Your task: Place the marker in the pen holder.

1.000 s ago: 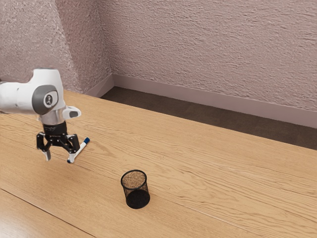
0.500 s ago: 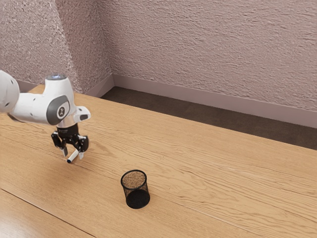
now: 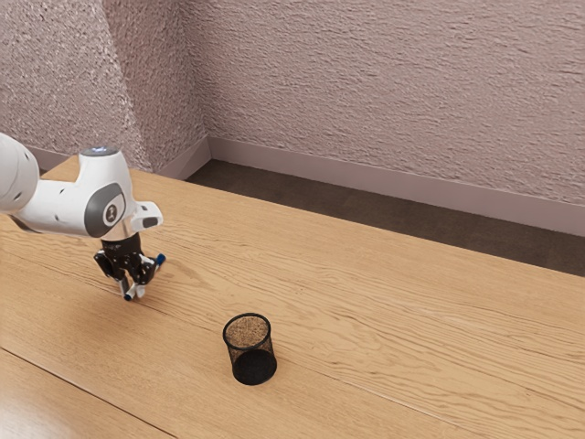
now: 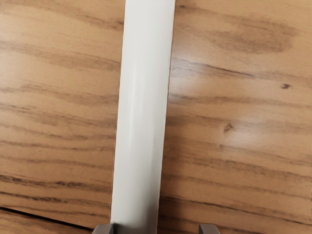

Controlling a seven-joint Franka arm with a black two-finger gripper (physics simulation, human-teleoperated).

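Low over the table, the gripper [image 3: 133, 292] is down at the marker [image 3: 160, 261], which lies on the wood with its blue end sticking out past the hand. In the wrist view the marker's white barrel [image 4: 142, 112] runs between the two fingertips of the gripper [image 4: 156, 229]. One fingertip is right against or beside the barrel, while a gap separates the other from it, so the gripper is open. The black mesh pen holder [image 3: 249, 349] stands upright, apart from the marker, toward the exterior view's right.
The wooden table [image 3: 384, 320] extends to the exterior view's right, past the pen holder. Beyond its far edge are a dark floor [image 3: 366, 203] and a textured wall [image 3: 393, 91].
Over the last second my hand has moved toward the exterior view's right and turned, coming over the marker. Its fingers look closer together. The pen holder has stayed put.
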